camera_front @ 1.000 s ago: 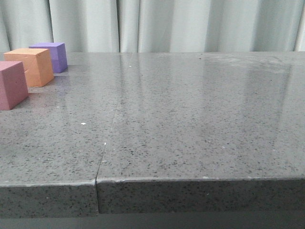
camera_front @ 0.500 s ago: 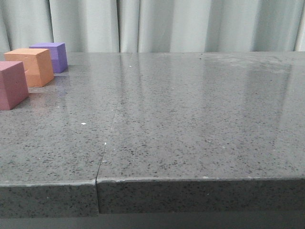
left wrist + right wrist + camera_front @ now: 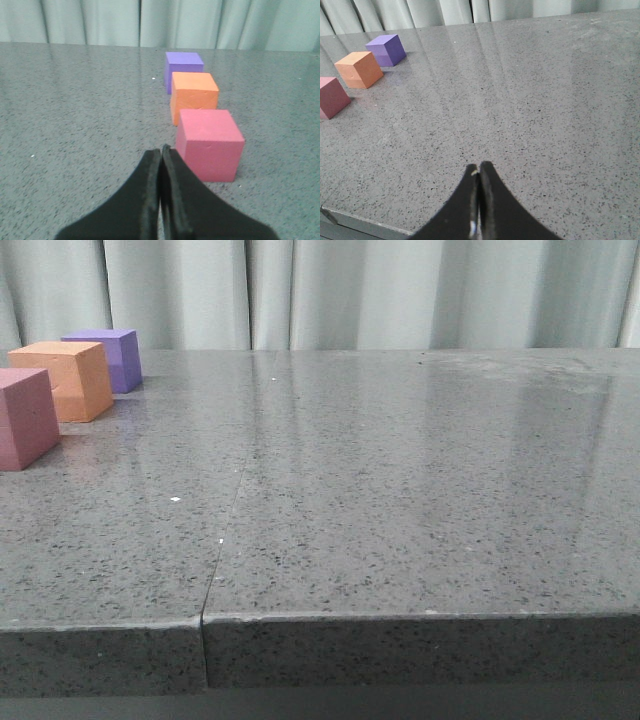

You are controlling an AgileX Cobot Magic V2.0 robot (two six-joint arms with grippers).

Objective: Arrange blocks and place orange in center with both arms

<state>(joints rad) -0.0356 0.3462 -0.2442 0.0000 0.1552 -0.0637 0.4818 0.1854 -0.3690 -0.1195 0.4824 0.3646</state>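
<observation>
The desk (image 3: 400, 490) is dark grey stone with tiny black and white specks. It is shiny, and light shows on it. A thin crack line (image 3: 222, 540) runs from the front edge toward the back. Behind the desk hangs a pale grey-green curtain (image 3: 350, 290) with long folds.

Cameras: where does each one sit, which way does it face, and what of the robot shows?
Front view: low at the near table edge, facing forward over the tabletop to the curtain; pink-red cube, orange cube, purple cube far left; no robot parts.
Left wrist view: on the left arm, facing down the cube row; shut left end effector beside the pink-red cube.
Right wrist view: on the right arm, above the near edge, facing bare stone; shut right end effector.
Shared: all show the three cubes.
</observation>
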